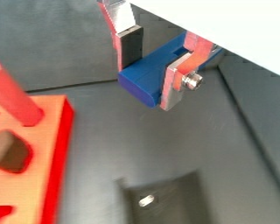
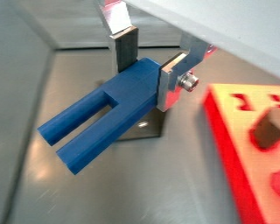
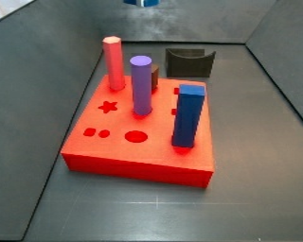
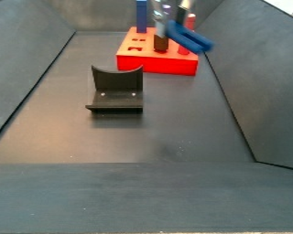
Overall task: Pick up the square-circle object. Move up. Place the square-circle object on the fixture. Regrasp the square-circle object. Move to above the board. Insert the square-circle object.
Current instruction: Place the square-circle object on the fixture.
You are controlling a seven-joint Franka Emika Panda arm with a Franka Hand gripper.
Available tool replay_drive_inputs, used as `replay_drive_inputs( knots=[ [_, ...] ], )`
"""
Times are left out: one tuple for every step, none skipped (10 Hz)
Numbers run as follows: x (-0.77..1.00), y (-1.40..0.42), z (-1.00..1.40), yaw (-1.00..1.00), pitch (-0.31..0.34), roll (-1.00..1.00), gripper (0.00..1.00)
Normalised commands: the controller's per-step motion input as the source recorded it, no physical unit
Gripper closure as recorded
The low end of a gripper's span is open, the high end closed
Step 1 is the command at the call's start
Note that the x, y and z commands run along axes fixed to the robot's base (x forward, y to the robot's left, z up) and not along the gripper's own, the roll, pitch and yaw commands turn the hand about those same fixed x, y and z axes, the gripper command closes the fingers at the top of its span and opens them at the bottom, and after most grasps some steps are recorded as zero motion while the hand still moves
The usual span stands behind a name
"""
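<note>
Square-circle object [image 2: 101,118] is clamped in the claw [image 2: 152,74], held by its solid end with both legs sticking out, up in the air. Below it on the floor sits the fixture [image 4: 114,89], and farther off is the red board [image 4: 161,62]. I think the move-up step is on; next it must come down onto the fixture's notch.

Pincer [image 2: 149,59] clamps square-circle object [image 2: 101,109], legs free; board [image 2: 241,140] beside.
</note>
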Motion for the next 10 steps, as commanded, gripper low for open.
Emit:
replay_drive_inputs(
  knots=[
    [1.0,-0.78,-0.02,-1.0,0.144,0.15,1.0],
    [1.0,-0.64,-0.01,-1.0,0.163,0.17,1.0],
    [1.0,-0.52,-0.01,-1.0,0.188,0.19,1.0],
    [1.0,-0.42,0.0,-1.0,0.219,0.21,1.0],
    [1.0,-0.3,0.01,-1.0,0.271,0.26,1.0],
    [0.94,-0.2,0.0,-0.92,0.301,0.27,1.0],
    [0.83,-0.1,0.0,-0.59,0.262,0.21,1.0],
    [0.74,-0.06,0.0,-0.38,0.229,0.16,1.0],
    [0.68,-0.05,0.0,-0.28,0.211,0.15,1.0],
    [0.53,-0.02,0.0,-0.12,0.181,0.11,1.0]
  ],
)
